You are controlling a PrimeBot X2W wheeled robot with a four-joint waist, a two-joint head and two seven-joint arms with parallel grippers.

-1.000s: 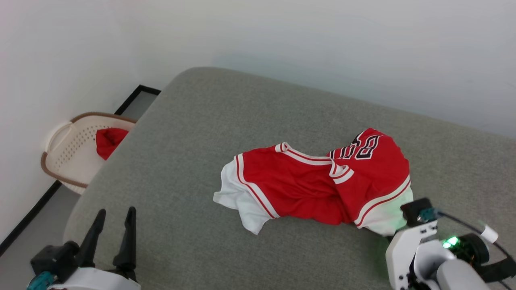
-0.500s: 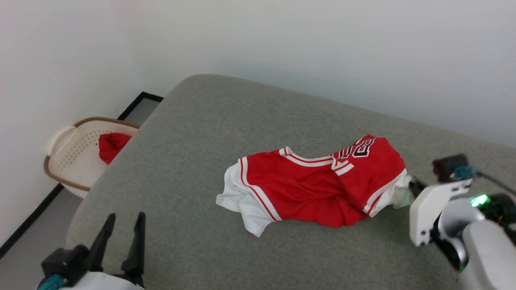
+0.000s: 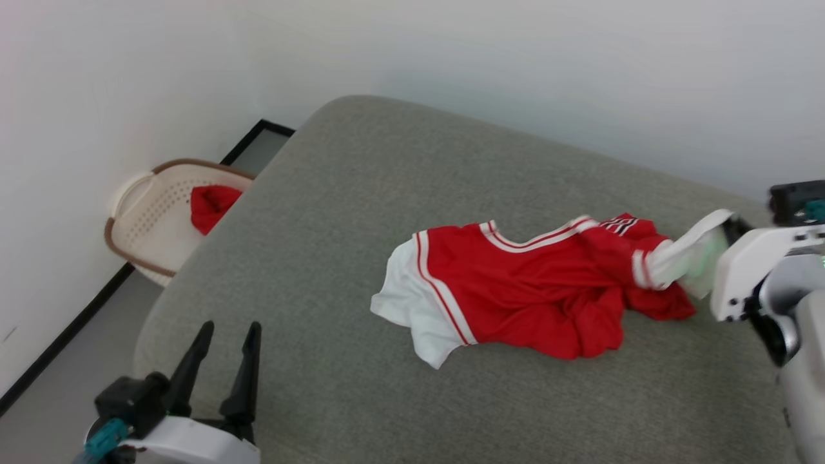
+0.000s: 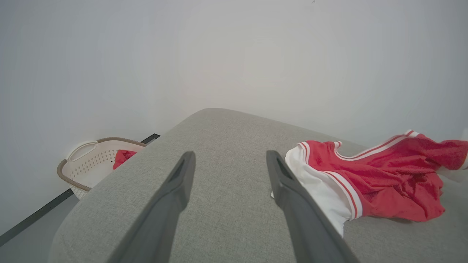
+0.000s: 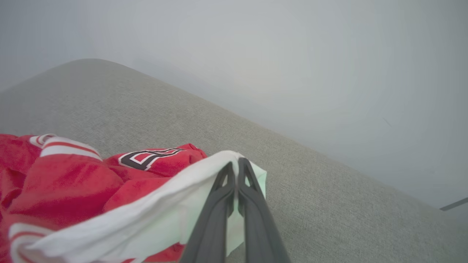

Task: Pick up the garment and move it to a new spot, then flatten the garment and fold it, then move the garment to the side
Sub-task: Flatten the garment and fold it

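Grey upholstered pad [image 3: 361,193] against white walls [image 3: 515,64]. Nearest, lower left: left gripper [image 3: 230,327], jaws released and spread wide over bare fabric, well apart from the clothing. Mid-pad: garment [image 3: 535,290], a red jersey with white sleeves, crumpled, its near sleeve lying on the pad. Right side: right gripper [image 5: 236,162], jaws clenched on the far white sleeve [image 3: 683,254], held raised. Far left, on the floor: perforated cream laundry basket [image 3: 145,225] holding red cloth [image 3: 211,206].
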